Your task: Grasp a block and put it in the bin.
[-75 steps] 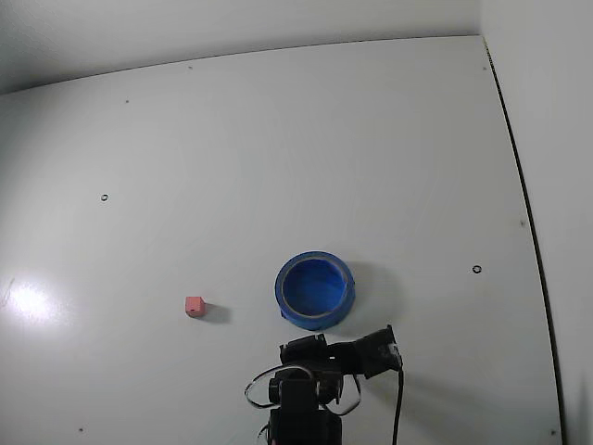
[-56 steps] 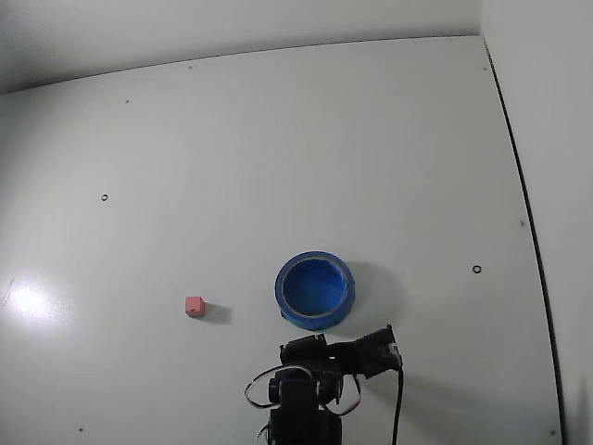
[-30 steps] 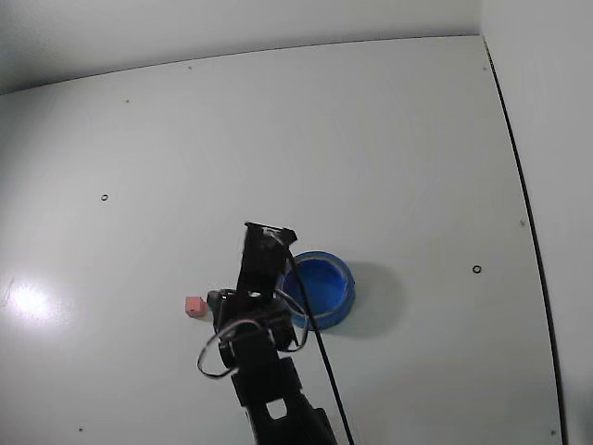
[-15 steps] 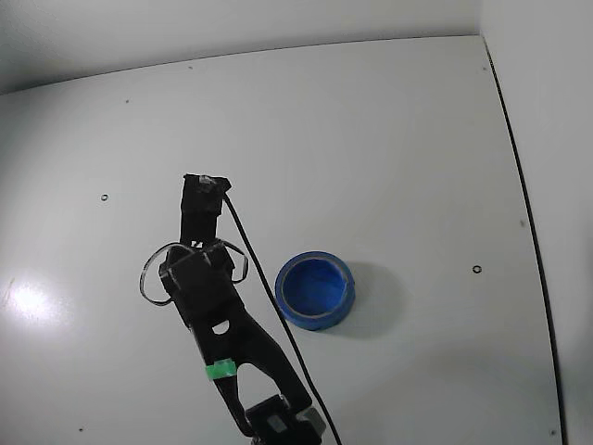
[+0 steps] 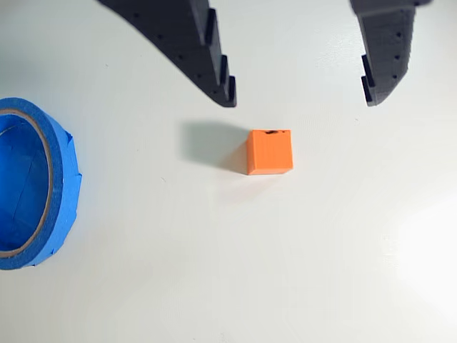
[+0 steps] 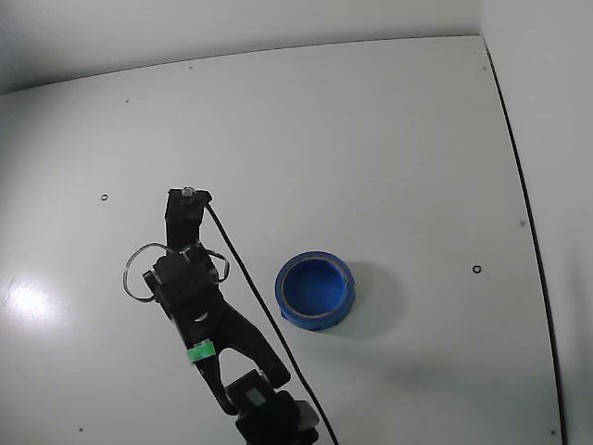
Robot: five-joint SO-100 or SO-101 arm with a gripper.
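In the wrist view a small orange block (image 5: 270,151) lies on the white table, just below the gap between the two black fingers of my gripper (image 5: 300,100). The gripper is open and holds nothing. Its fingertips are above the block and apart from it. The blue bin (image 5: 32,186) shows at the left edge of that view, cut off by the frame. In the fixed view the bin (image 6: 315,289) stands right of the arm (image 6: 190,278), and the arm hides the block.
The white table (image 6: 371,139) stretches wide around the arm, with small dark screw holes (image 6: 476,270) scattered on it. Its right edge (image 6: 523,204) runs along a dark line beside a wall. A black cable (image 6: 250,297) trails from the arm's wrist.
The arm has swung from its folded pose near the bin leftward and out over the spot where the block lay. It now covers the block in the fixed view.
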